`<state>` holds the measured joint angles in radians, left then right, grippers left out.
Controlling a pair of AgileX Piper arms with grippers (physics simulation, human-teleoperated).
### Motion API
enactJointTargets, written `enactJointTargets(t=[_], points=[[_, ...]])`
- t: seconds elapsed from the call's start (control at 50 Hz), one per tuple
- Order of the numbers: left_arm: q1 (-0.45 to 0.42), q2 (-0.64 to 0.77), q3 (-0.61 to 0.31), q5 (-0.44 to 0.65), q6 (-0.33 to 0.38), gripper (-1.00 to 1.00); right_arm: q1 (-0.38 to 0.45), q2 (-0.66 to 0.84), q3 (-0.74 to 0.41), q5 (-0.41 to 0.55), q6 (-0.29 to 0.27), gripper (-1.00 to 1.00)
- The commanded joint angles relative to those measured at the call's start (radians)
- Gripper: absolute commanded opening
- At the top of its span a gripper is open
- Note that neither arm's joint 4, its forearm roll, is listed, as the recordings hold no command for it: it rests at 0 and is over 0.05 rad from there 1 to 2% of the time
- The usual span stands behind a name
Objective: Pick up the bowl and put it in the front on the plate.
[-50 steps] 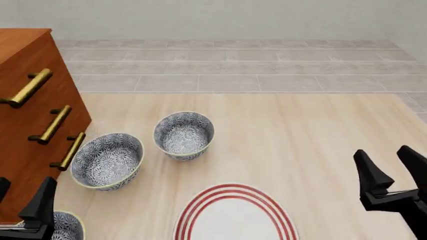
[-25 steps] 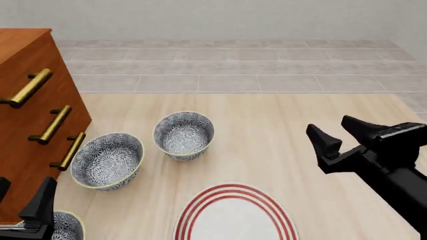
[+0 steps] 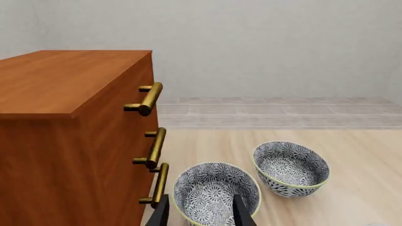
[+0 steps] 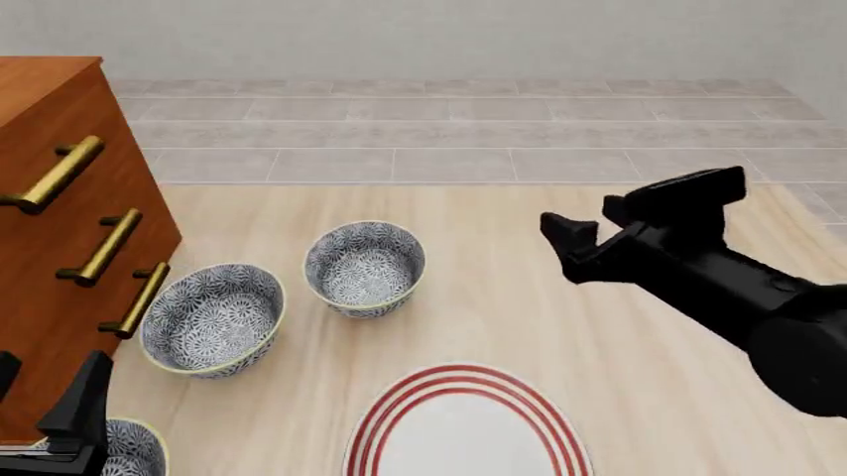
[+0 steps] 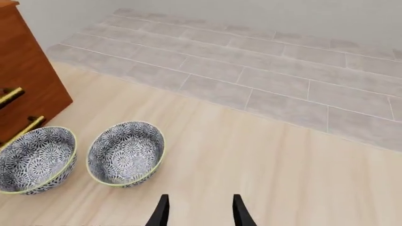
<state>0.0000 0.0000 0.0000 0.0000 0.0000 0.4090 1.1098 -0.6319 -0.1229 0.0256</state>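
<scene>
the biggest worry from here is picking the wrong bowl: three alike sit on the table, and "the front" is easy to misread when the patterns match. the right claw hangs spread in the air with nothing between its fingers, aimed toward the far bowl, which lies ahead of it and off to its left, well apart and lower down. if it drops too steeply onto that thin yellow rim, i'd expect the bowl to tip or skid toward the middle bowl just beside it, and that one sits near the wooden drawer unit, so a shove could jam it against the brass handles. the left claw is also spread, empty, hovering short of the middle bowl, which its wrist view has ahead of the fingers, with the near bowl showing just beside it in the front view's corner. the plate lies below and to the left of the right claw, bare, partly cut off by the frame.
</scene>
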Motion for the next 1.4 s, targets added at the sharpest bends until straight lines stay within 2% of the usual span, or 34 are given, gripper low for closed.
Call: enactJointTargets(t=[0.02, 0.12, 0.16, 0.2, 0.68, 0.8, 1.4], points=[[0.0, 0.0, 0.0, 0.0, 0.0, 1.0, 0.067, 0.123, -0.134, 0.107, 0.056, 1.0], [0.0, 0.0, 0.0, 0.0, 0.0, 1.0, 0.088, 0.157, -0.17, 0.124, 0.028, 1.0], [0.0, 0.0, 0.0, 0.0, 0.0, 1.0, 0.093, 0.177, -0.192, 0.132, 0.045, 1.0], [0.0, 0.0, 0.0, 0.0, 0.0, 1.0, 0.106, 0.188, -0.204, 0.134, 0.028, 1.0], [0.0, 0.0, 0.0, 0.0, 0.0, 1.0, 0.192, 0.354, -0.358, 0.166, 0.045, 1.0], [0.0, 0.0, 0.0, 0.0, 0.0, 1.0, 0.218, 0.384, -0.397, 0.195, 0.034, 1.0], [0.0, 0.0, 0.0, 0.0, 0.0, 1.0, 0.22, 0.595, -0.597, 0.246, 0.012, 1.0]])
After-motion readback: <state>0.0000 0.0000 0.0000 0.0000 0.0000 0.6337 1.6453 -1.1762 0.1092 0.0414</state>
